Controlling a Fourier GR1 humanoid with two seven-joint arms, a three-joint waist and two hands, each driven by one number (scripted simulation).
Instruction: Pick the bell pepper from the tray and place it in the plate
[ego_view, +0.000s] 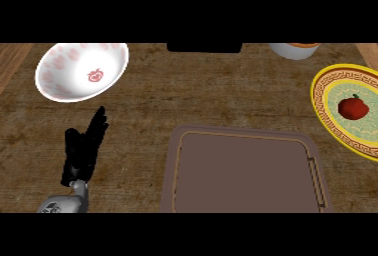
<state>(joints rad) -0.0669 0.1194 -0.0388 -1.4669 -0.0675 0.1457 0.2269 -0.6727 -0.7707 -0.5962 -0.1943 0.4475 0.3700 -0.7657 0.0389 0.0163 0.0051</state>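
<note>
Pepper on the plate, left hand open beside the tray

Looking steeply down from my remote station, I see a wooden counter (221, 95). At the right edge sits a plate (317, 102), partly cut off by the frame. It has a yellow rim, a dark key-pattern band and a pale green middle. The red pepper (354, 107) lies in that green middle, with its dark stem toward the far side.

A brown tray (244, 175) with a raised rim fills the lower middle, and its flat floor shows from edge to edge. The pepper is well apart from it, off to its upper right.

At the top left a white bowl (80, 70) shows its inside, with pale red blotches round the wall and one red emblem at the centre. I cannot read the emblem as any word. At the top right a pale cup (294, 50) with an orange edge is mostly cut off, and I cannot tell what it holds. A black block (204, 47) sits at the top centre.

My left hand (83, 150) shows at the left, below the bowl and beside the tray. Its fingers are straight and relaxed, pointing away from me, and it grasps nothing.
</note>
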